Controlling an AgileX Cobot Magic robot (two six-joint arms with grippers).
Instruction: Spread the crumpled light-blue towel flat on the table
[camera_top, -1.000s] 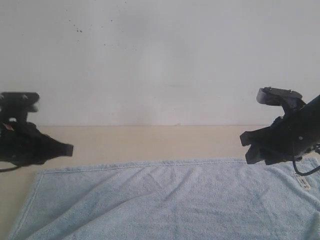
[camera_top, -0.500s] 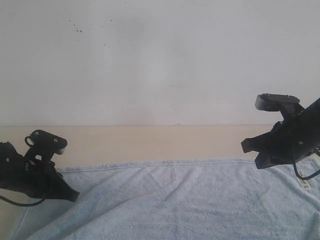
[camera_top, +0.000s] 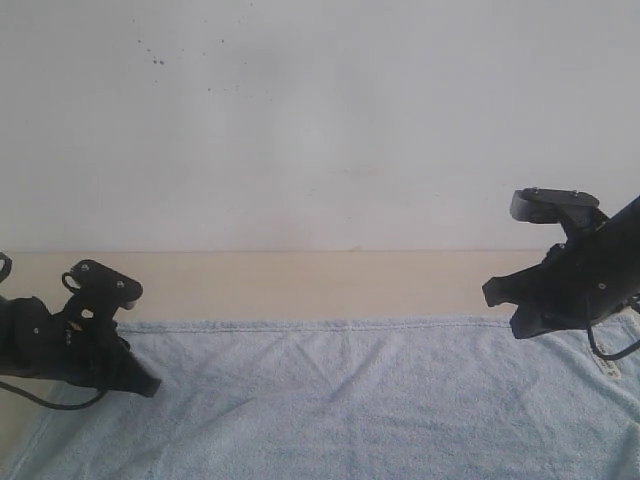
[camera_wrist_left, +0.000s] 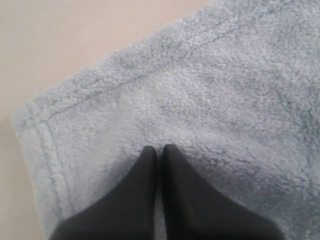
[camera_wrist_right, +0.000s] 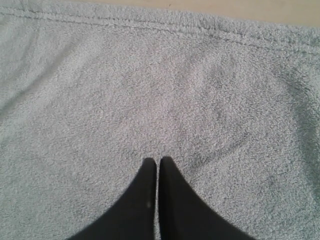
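The light-blue towel lies spread over the near part of the beige table, its far hem straight and only faint creases in it. Its white label shows at the right edge. My left gripper is shut, its tips low over the towel's far-left corner; the left wrist view shows the closed fingers just above the pile with nothing between them. My right gripper is shut too, hovering above the towel's far-right part, with its tips empty.
A white-grey wall rises behind the table's far edge. A bare strip of table runs between the wall and the towel's far hem. Bare table also shows beside the towel's left corner.
My left gripper came down and rightward from above the table onto the towel's far-left corner. The right gripper dropped slightly, then held still. The towel's left corner edge shifted a little.
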